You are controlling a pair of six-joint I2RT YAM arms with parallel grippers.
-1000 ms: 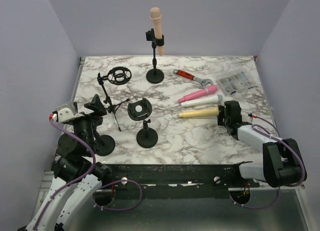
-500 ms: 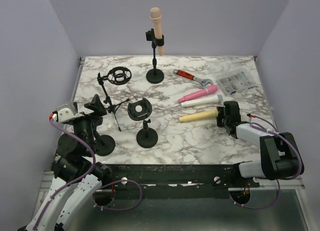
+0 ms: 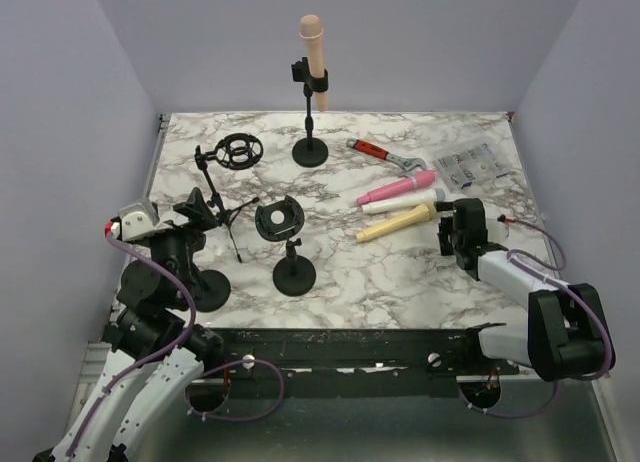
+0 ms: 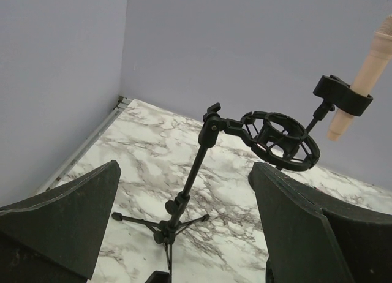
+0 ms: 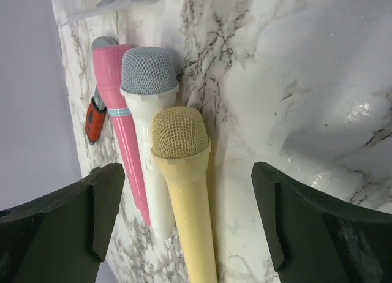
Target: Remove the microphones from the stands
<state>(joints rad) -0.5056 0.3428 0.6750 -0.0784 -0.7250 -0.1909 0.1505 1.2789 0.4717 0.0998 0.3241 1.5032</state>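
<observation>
A peach microphone (image 3: 312, 47) stands upright in the clip of a tall black stand (image 3: 310, 150) at the back of the table; the left wrist view has it at the upper right (image 4: 362, 71). My right gripper (image 3: 453, 222) is open at the right of the table. Just beyond its fingertips a yellow microphone (image 3: 395, 224) lies on the marble, touching neither finger. The right wrist view shows that yellow microphone (image 5: 190, 197) lying loose ahead of the wide-apart jaws of my right gripper (image 5: 187, 173). My left gripper (image 3: 195, 210) is open and empty at the near left.
A white microphone (image 5: 150, 136) and a pink one (image 5: 119, 130) lie beside the yellow one. A red-handled wrench (image 3: 385, 155) and a plastic box (image 3: 470, 165) lie at the back right. An empty tripod shock mount (image 4: 278, 139) and a short empty stand (image 3: 290, 247) occupy the left-centre.
My right gripper has opened and let go of the yellow microphone, which now lies tilted next to the white one. The left arm has barely shifted.
</observation>
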